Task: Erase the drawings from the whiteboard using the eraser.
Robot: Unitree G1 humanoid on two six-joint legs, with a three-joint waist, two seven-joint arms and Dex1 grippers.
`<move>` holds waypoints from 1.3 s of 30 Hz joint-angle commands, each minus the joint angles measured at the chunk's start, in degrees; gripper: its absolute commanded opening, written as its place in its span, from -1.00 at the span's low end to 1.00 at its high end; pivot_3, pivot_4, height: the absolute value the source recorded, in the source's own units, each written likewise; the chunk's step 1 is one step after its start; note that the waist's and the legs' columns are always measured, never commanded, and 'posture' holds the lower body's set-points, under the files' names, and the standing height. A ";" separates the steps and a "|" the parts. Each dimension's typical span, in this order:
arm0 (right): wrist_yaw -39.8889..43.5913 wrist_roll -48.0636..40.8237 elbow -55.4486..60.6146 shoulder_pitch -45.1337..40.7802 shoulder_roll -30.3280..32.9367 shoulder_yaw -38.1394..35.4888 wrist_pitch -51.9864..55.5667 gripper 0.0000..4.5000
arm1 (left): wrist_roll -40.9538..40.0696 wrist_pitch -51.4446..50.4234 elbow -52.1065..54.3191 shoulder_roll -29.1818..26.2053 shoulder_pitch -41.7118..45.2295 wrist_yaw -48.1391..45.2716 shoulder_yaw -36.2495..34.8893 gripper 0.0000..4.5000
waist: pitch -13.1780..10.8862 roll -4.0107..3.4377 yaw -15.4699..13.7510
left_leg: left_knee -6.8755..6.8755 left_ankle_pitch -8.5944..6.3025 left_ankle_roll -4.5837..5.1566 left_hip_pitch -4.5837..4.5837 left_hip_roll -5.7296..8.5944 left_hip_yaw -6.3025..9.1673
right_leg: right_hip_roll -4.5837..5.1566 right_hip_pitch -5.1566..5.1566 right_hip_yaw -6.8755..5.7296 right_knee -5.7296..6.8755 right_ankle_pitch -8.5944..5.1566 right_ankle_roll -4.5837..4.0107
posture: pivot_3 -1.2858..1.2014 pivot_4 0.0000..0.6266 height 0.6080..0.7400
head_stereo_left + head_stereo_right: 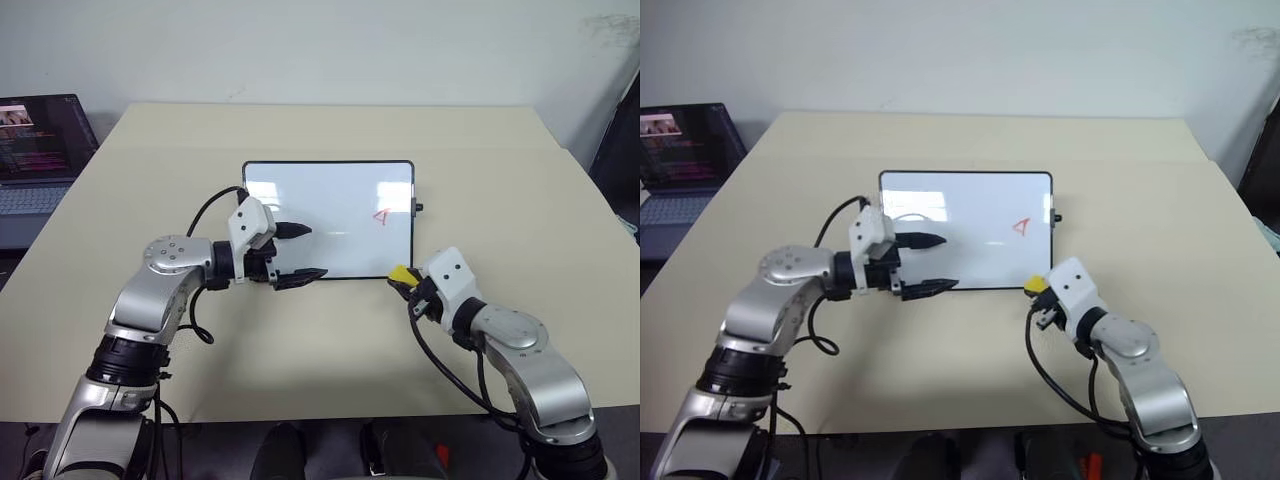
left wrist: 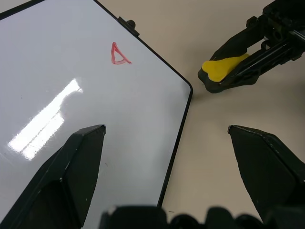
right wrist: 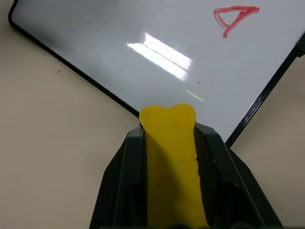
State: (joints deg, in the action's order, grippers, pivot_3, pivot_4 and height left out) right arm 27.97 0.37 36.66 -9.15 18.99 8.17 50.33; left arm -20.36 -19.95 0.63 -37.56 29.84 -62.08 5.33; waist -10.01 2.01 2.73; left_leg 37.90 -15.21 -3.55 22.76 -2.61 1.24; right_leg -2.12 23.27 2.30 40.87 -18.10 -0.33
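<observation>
On whiteboard [image 1: 330, 215]: one red drawing [image 1: 381, 216]

The laptop [image 1: 40, 150] is cut off by the left picture edge; the eraser [image 3: 172, 162] sits mostly hidden between the right tool [image 3: 171, 143] fingers.

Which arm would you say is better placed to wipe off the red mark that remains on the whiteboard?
The right. Its claw is shut on the yellow eraser beside the whiteboard corner nearest the red drawing. The left claw hangs open and empty over the board's other end.
</observation>
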 commanded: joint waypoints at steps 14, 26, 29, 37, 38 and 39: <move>-13.75 5.12 -23.86 -21.17 -3.63 -1.92 -17.68 -0.56 | 0.31 0.73 3.93 -0.33 0.03 1.88 -2.47 1.00 | 0.00 0.00 -0.07 | 0.00 0.00 0.00 0.07 -0.05 -0.03 | 0.12 0.02 0.04 -0.05 0.14 -0.25 | 0.03 -0.52 1.00; -4.48 5.10 -25.71 -18.26 0.28 6.24 -12.66 -0.56 | -0.35 -0.17 6.05 -1.07 -2.46 3.23 -3.62 1.00 | 0.01 0.02 -0.31 | 0.03 0.00 0.01 0.00 -0.07 -0.04 | 0.16 0.00 0.05 0.03 0.14 -0.25 | 0.03 -0.52 1.00; -6.58 6.62 -26.32 -19.05 -0.17 5.85 -14.62 -0.56 | -0.54 -0.29 6.17 -1.44 -2.61 3.17 -3.75 1.00 | 0.01 0.02 -0.16 | 0.04 0.01 0.01 -0.08 -0.06 -0.05 | 0.15 -0.04 0.05 0.11 0.14 -0.25 | 0.03 -0.52 1.00; -10.95 7.95 -30.99 -23.17 -1.42 3.56 -18.48 -0.56 | -0.63 -0.98 6.68 -1.54 -3.02 3.21 -4.00 1.00 | 0.01 0.01 -0.10 | 0.06 0.02 0.00 -0.07 -0.04 -0.05 | 0.16 -0.04 0.05 0.12 0.18 -0.25 | 0.03 -0.52 1.00; -9.47 7.28 -30.85 -22.93 -1.30 4.09 -17.50 -0.56 | -0.66 -1.10 6.78 -1.53 -3.06 3.28 -4.04 1.00 | 0.01 0.01 -0.15 | 0.06 0.02 0.00 -0.07 -0.05 -0.05 | 0.16 -0.04 0.05 0.11 0.18 -0.25 | 0.03 -0.52 1.00; -7.49 6.22 -30.29 -22.36 -1.18 4.74 -15.91 -0.56 | -0.73 -1.22 6.88 -1.52 -3.13 3.33 -4.10 1.00 | 0.01 0.01 -0.12 | 0.06 0.02 0.00 -0.05 -0.05 -0.05 | 0.16 -0.04 0.05 0.09 0.18 -0.26 | 0.03 -0.52 1.00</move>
State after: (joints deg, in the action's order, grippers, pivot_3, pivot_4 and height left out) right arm 18.08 7.64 6.26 -32.10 17.53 12.28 32.19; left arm -20.21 -21.20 4.80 -38.58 26.55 -59.17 2.96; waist -10.00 2.02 2.61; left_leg 37.96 -15.20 -3.55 22.70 -2.67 1.18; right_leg -1.96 23.22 2.37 40.94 -17.92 -0.59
